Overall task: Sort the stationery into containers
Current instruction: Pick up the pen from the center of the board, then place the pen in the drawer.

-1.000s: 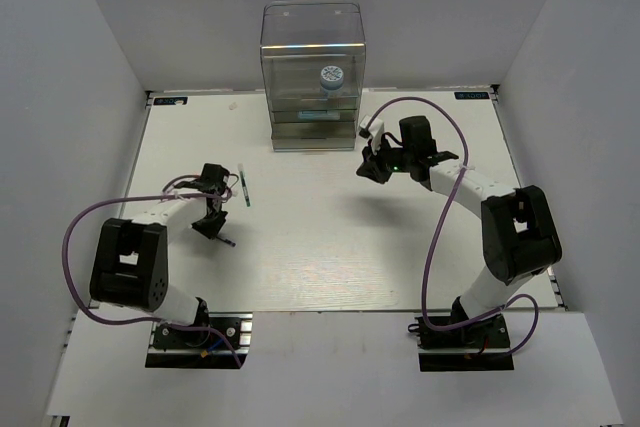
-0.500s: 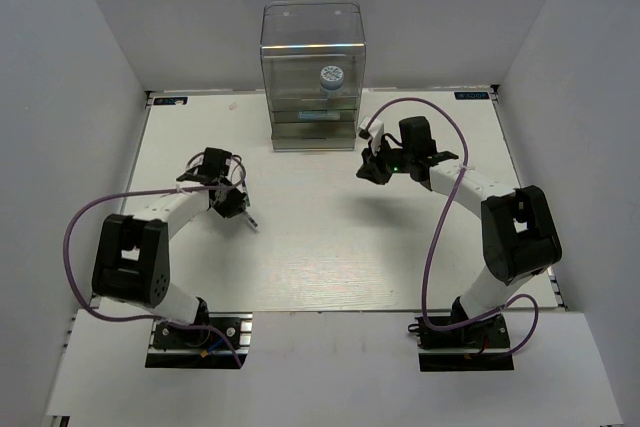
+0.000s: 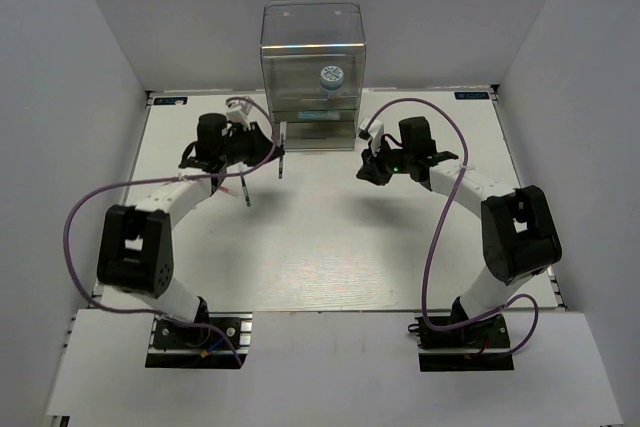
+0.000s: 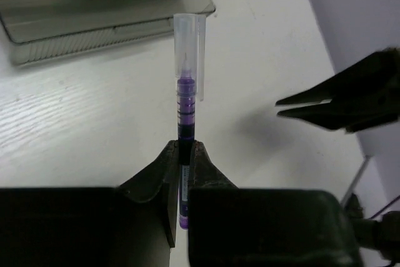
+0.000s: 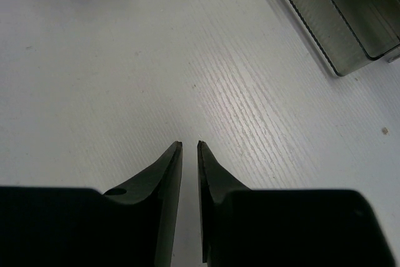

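White tabletop [image 3: 320, 247] inside plain white walls, and the left gripper [image 4: 184, 148] is pinching a slim purple pen with a clear plastic cap [image 4: 185, 98] by its middle, close to the tall transparent plastic cabinet of shallow drawers [image 3: 313, 47] at the middle of the far edge. With so much pen sticking out, it is risking a swivel or slip if the cap knocks the cabinet front, and no drawer is looking pulled out to receive it. The right gripper [image 5: 189, 144] is hanging empty, fingers nearly together, just right of the cabinet. A round blue-and-white patterned roll [image 3: 331, 77] is sitting inside, and a thin teal pen [image 3: 245, 194] and a pink-red one are lying left of centre.
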